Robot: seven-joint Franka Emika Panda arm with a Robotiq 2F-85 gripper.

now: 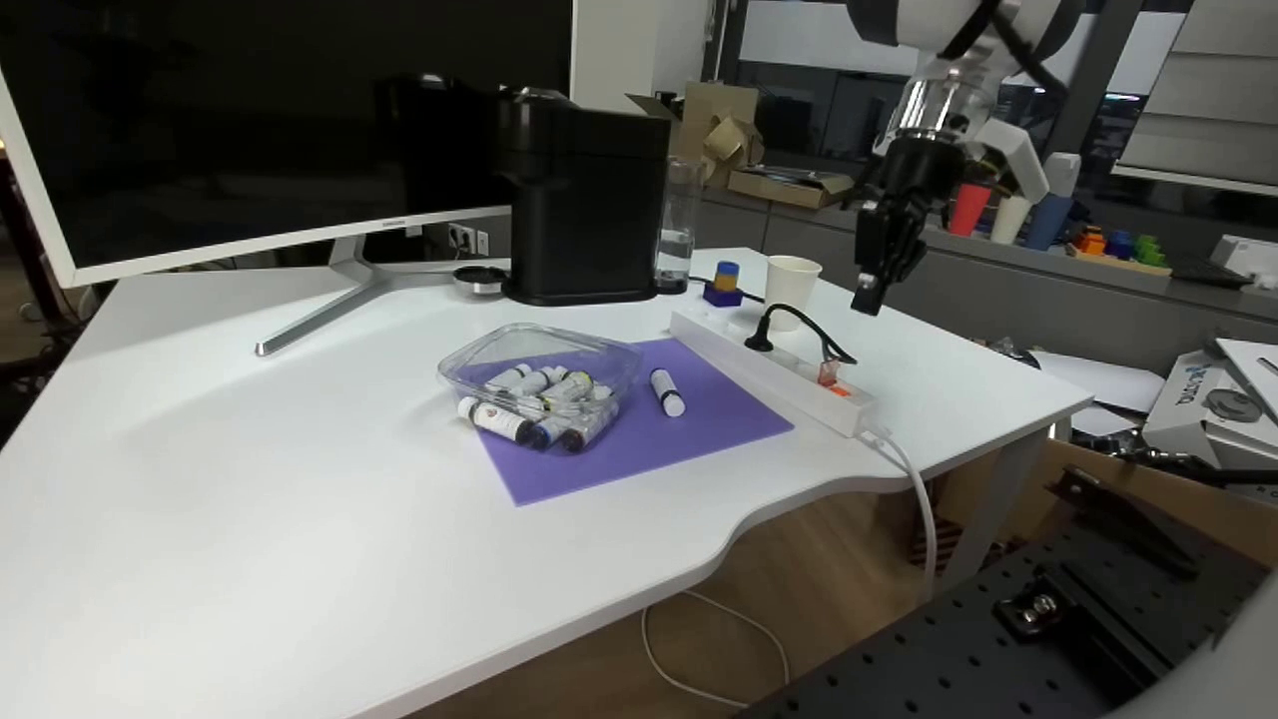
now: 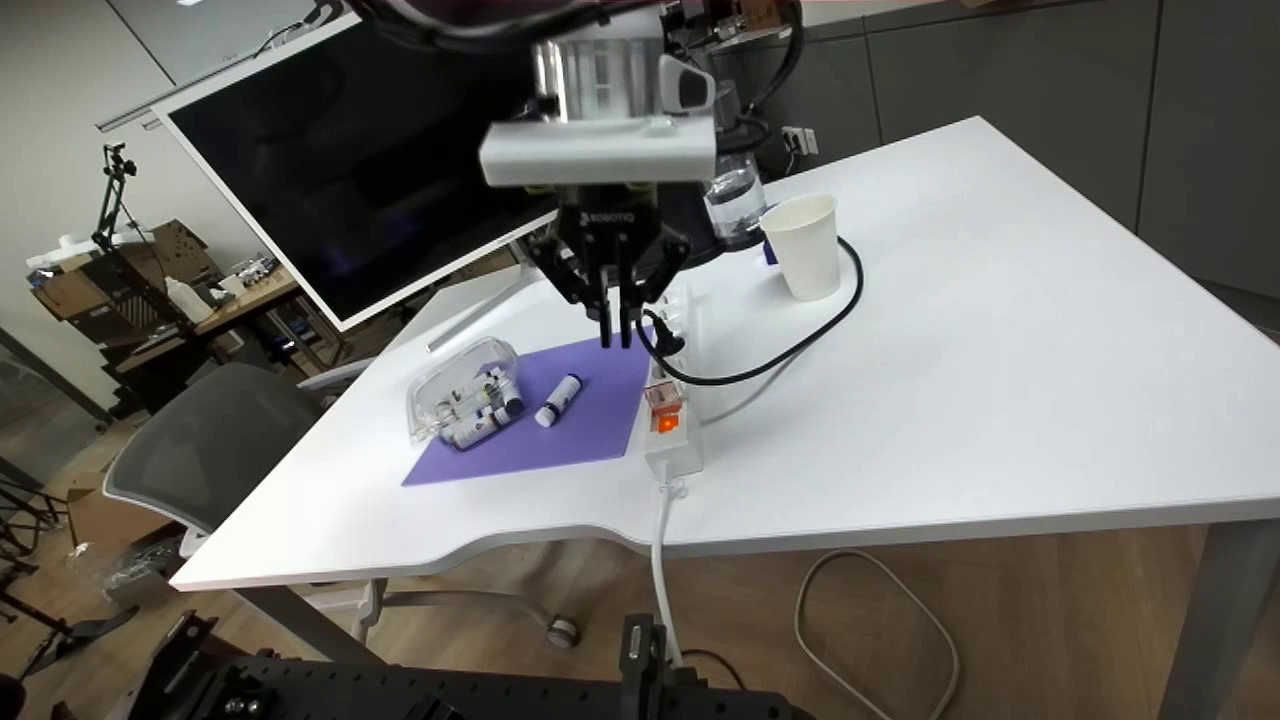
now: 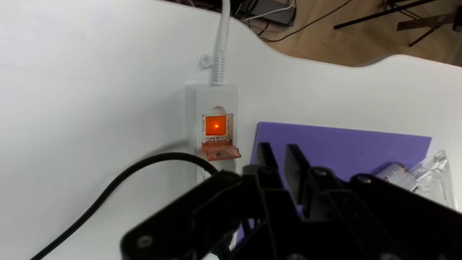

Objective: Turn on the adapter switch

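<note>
White plastic forms the long, narrow, box-shaped power strip (image 1: 777, 377), which lies on the pale, smooth-looking surface (image 2: 950, 400), just beside the flat purple mat (image 1: 599, 459). Near its cable end sits the small, square orange rocker switch (image 3: 216, 125), its see-through reddish hinged cover (image 3: 221, 150) folded open and off the button. The rocker glows, so I would judge it may already be on; which half is down I cannot tell.

Black and two-fingered, the pincer (image 2: 615, 338) hangs in the air well apart from the switch, its fingers slightly parted with nothing between them.

As for handling, nothing here needs lifting. The strip should be stiff and fairly light, likely to skid on so smooth a surface if nudged, and the thick white cable (image 3: 222, 41) running over the edge may tug at it. The rocker ought to be firm, short in travel and a little slick. If a press is needed, best to close the fingers and push straight down with the blunt tips; to brace the strip, take its long side walls. The cover looks thin and its hinge fragile, so steer clear of that and of the curved black cable (image 3: 166, 157)
</note>
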